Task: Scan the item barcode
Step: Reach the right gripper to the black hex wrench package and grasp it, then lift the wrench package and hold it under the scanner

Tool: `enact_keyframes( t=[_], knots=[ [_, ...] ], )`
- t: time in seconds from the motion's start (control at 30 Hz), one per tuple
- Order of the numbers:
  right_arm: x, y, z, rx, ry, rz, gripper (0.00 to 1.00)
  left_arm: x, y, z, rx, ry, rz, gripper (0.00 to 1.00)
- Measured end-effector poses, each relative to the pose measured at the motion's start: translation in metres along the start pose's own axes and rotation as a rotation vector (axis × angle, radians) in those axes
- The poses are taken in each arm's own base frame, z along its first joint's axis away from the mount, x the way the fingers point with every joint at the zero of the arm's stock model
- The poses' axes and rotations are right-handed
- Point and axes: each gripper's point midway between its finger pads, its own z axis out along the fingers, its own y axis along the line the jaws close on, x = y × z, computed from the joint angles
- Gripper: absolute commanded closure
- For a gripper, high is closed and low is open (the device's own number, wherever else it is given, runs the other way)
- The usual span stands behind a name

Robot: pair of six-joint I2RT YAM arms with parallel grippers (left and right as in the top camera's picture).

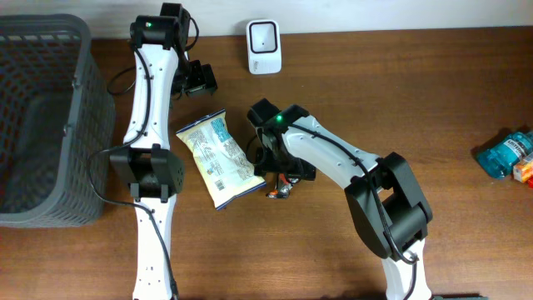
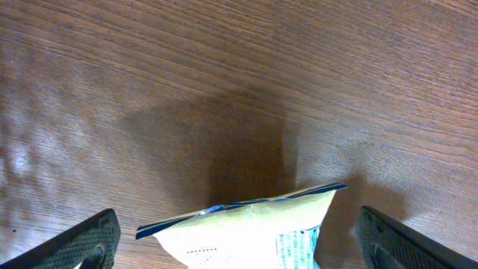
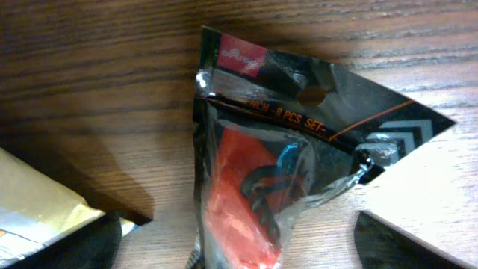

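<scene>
Overhead: the snack bag [image 1: 218,158] lay flat on the tabletop [image 1: 400,92]. The scanner [image 1: 264,46] stood beyond the bag and the basket [image 1: 42,125] to its left. The black packet [image 1: 281,188] lay just right of the bag, under the right end effector [image 1: 279,177]. The left end effector [image 1: 198,79] hovered beyond the bag's top edge.

Left wrist: its jaws stood wide and empty, with the bag's sealed edge between them.

Right wrist: the jaws were spread wide either side of the packet, not gripping it.
</scene>
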Motion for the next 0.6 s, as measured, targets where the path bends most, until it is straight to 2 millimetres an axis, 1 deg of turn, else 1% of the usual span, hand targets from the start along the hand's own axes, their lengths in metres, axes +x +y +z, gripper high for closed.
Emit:
enact_keyframes(
  t=[0.03, 0.17, 0.2, 0.27, 0.4, 0.5, 0.57, 0.6],
  knots=[
    [0.001, -0.001, 0.001, 0.002, 0.001, 0.009, 0.64, 0.000, 0.000, 0.000, 0.000, 0.000, 0.000, 0.01],
    [0.002, -0.002, 0.005, 0.007, 0.007, 0.047, 0.60, 0.000, 0.000, 0.000, 0.000, 0.000, 0.000, 0.01],
    [0.003, -0.002, 0.007, 0.009, 0.009, 0.050, 0.61, 0.000, 0.000, 0.000, 0.000, 0.000, 0.000, 0.01],
    [0.005, -0.005, 0.014, 0.012, 0.011, 0.055, 0.77, 0.000, 0.000, 0.000, 0.000, 0.000, 0.000, 0.01],
    [0.004, -0.003, 0.014, 0.000, 0.000, 0.057, 0.79, 0.000, 0.000, 0.000, 0.000, 0.000, 0.000, 0.01],
    [0.003, -0.003, 0.012, 0.001, 0.001, 0.023, 0.80, 0.000, 0.000, 0.000, 0.000, 0.000, 0.000, 0.01],
    [0.001, -0.003, 0.009, 0.014, 0.010, -0.021, 0.82, 0.000, 0.000, 0.000, 0.000, 0.000, 0.000, 0.01],
    [-0.005, -0.003, 0.003, 0.015, 0.002, -0.044, 0.84, 0.000, 0.000, 0.000, 0.000, 0.000, 0.000, 0.01]
  ],
)
